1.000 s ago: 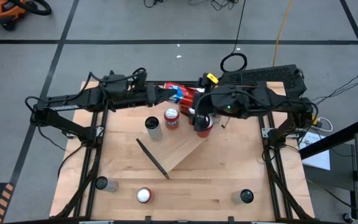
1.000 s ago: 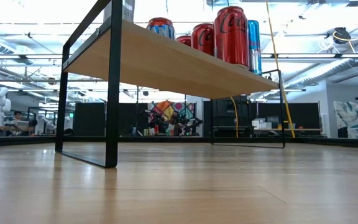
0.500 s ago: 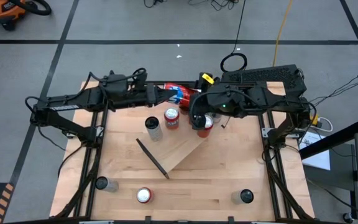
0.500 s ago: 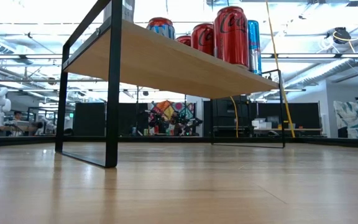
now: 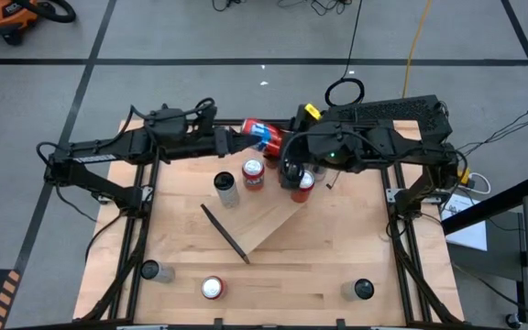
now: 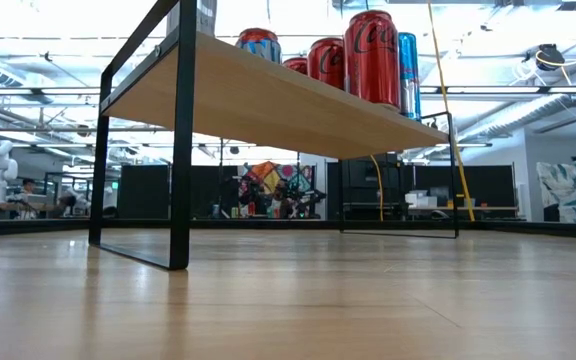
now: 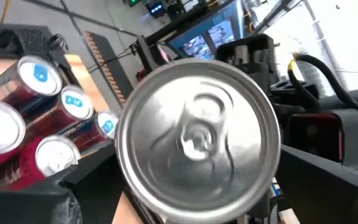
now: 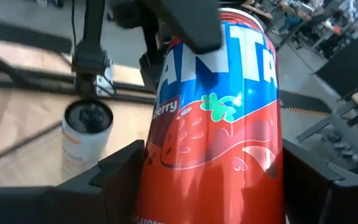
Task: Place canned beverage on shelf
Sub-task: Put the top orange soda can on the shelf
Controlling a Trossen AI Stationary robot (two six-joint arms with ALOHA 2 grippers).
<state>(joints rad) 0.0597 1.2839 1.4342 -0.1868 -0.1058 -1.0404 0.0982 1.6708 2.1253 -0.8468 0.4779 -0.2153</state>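
A red and blue Fanta can (image 5: 262, 134) lies level in the air over the table's far edge, between my two grippers. Its silver top (image 7: 197, 134) faces my left gripper (image 5: 236, 137), which is open with a finger on either side of that end. My right gripper (image 5: 287, 151) is shut on the can's other end. The shelf (image 5: 269, 220), a light-wood board with black brackets, stands slantwise on the table. Several cans (image 5: 253, 172) stand on it in the high view. My right gripper pinches the can's red lower part (image 8: 160, 174) between its two fingers (image 8: 120, 171), one on each side. It comes from the table's right, slanting a little down, and the can runs on ahead of the fingers. The can is clear of everything below. My left gripper: one dark finger (image 8: 188, 25) stands by the can's top end, and I cannot tell whether it touches.
Loose cans stand near the table's front edge (image 5: 151, 270), (image 5: 212, 289), (image 5: 362, 290). A white can with a dark top (image 8: 86, 134) stands below the held can. In the low view the shelf (image 6: 268, 100) carries several cans (image 6: 372, 55).
My left gripper has opened off the can's top end, whose red rim now shows bare in the high view. My right gripper has shut on the can's other end. The can stays level in the same place.
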